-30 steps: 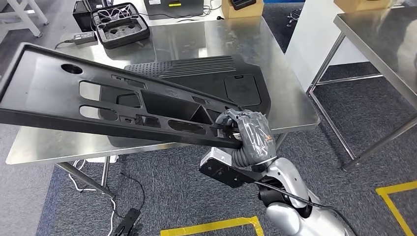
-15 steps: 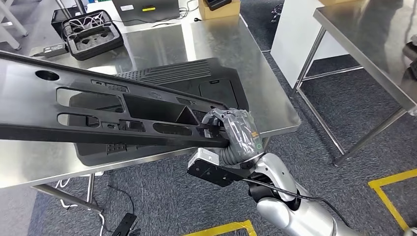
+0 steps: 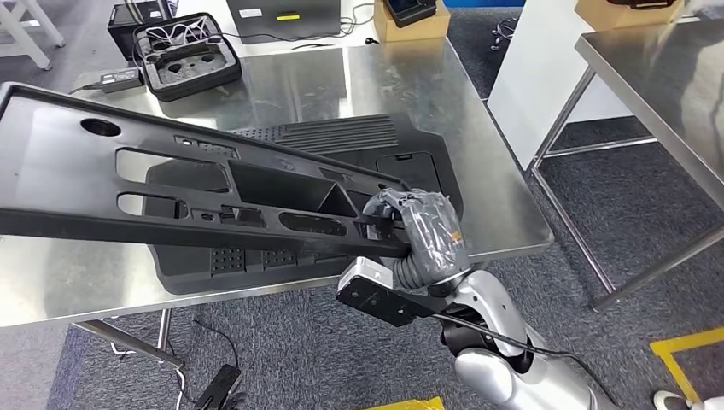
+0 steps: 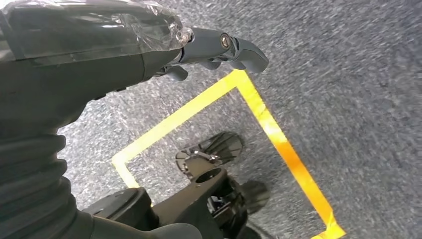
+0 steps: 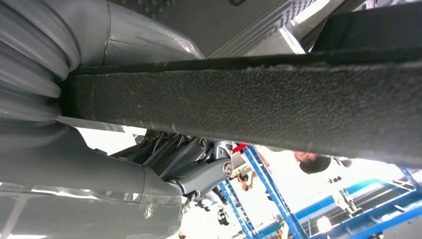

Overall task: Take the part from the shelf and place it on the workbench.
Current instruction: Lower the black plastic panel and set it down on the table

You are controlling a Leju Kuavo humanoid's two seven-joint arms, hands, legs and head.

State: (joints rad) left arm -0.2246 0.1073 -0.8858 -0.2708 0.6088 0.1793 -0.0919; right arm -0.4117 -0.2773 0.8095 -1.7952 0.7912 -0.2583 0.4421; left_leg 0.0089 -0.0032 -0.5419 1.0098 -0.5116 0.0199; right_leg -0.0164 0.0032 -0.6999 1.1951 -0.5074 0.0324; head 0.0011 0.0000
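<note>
1. The part (image 3: 128, 184), a long black panel with cut-outs, is held tilted in the air above the workbench (image 3: 359, 77), over a second black panel (image 3: 359, 149) lying flat on it.
2. The part's near end is gripped by the right hand (image 3: 410, 226), its fingers closed around the edge (image 5: 249, 99).
3. The left hand (image 4: 149, 45) is seen over grey carpet and yellow tape (image 4: 268, 124); nothing is held, fingers extended.
4. A foam-lined case (image 3: 183, 55) sits at the bench's far side.
</note>
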